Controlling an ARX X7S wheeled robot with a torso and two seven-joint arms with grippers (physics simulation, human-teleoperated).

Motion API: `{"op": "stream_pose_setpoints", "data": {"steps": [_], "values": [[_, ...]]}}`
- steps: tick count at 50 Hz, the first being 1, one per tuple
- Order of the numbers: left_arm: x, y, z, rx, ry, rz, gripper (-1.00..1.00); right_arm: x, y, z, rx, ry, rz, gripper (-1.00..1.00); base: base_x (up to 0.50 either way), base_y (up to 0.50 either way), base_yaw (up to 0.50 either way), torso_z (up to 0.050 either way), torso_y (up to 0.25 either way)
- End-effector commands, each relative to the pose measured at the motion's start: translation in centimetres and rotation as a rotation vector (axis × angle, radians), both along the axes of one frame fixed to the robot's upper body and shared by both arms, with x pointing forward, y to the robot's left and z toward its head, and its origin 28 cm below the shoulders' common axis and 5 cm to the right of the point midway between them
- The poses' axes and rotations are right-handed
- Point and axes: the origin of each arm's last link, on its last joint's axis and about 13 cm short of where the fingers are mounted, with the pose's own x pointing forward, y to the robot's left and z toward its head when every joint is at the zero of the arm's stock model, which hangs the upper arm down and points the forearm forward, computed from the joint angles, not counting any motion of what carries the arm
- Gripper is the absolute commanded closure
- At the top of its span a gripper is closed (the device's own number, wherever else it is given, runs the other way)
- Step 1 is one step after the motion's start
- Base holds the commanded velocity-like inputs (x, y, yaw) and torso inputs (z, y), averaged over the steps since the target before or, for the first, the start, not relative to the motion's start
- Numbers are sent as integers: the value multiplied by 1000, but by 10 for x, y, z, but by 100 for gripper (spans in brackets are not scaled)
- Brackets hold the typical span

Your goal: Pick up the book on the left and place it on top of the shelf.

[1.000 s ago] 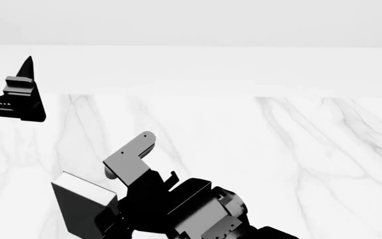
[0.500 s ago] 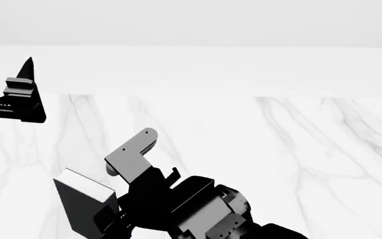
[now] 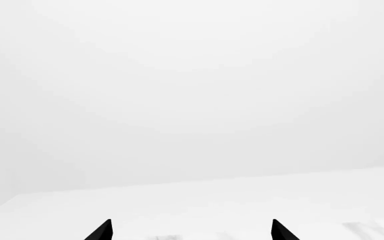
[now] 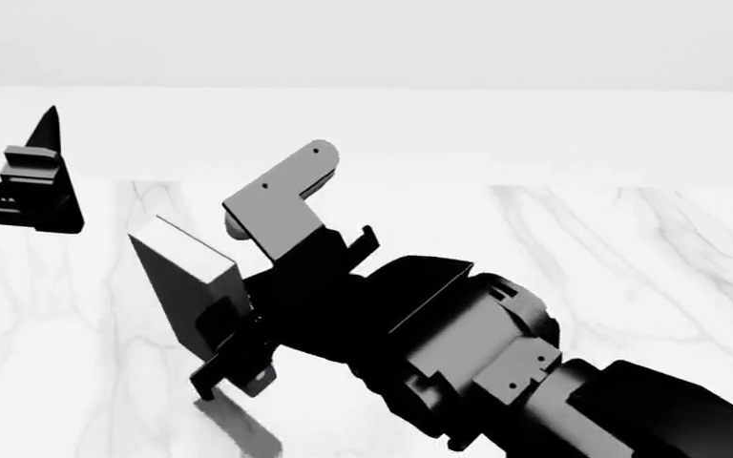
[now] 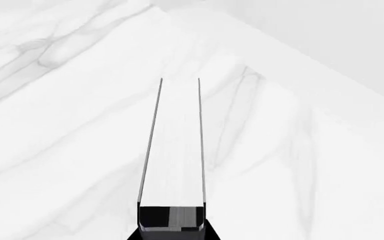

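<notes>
Pick done, placement pending: right gripper is clamped on the book, which hangs clear of the marble table with its shadow on the surface below. The shelf shows in no view, so the carry and the set-down on top both remain. Left gripper idles at the head view's left edge, well apart from the book. Left wrist view adds what the head view lacks: its two fingertips stand wide apart with nothing between. Right wrist view shows the book's white page edges running straight out from the jaws, cover edges dark on either side
</notes>
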Motion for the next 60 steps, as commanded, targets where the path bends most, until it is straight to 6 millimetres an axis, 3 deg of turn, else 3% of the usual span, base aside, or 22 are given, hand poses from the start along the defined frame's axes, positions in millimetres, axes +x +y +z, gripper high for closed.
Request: {"op": "stream_pose_setpoints", "data": {"steps": [1, 5, 21, 31, 48, 60], "values": [[-1, 0, 1, -2, -5, 0, -100, 5, -16, 51, -41, -294, -106, 100, 0, 0, 0, 0, 0], [-1, 0, 2, -2, -7, -1, -100, 7, -25, 60, -211, -571, -187, 100, 0, 0, 0, 0, 0], [-1, 0, 2, -1, -8, -2, -100, 7, -42, 70, -579, -970, -261, 100, 0, 0, 0, 0, 1], [-1, 0, 2, -1, -7, -2, -100, 18, -58, 78, -854, -1152, -327, 100, 0, 0, 0, 0, 2], [-1, -1, 0, 1, -4, -6, -100, 28, -77, 82, -1084, -1148, -368, 100, 0, 0, 0, 0, 1], [0, -1, 1, 1, -6, -10, -100, 60, -115, 94, -1223, -977, -575, 100, 0, 0, 0, 0, 2]]}}
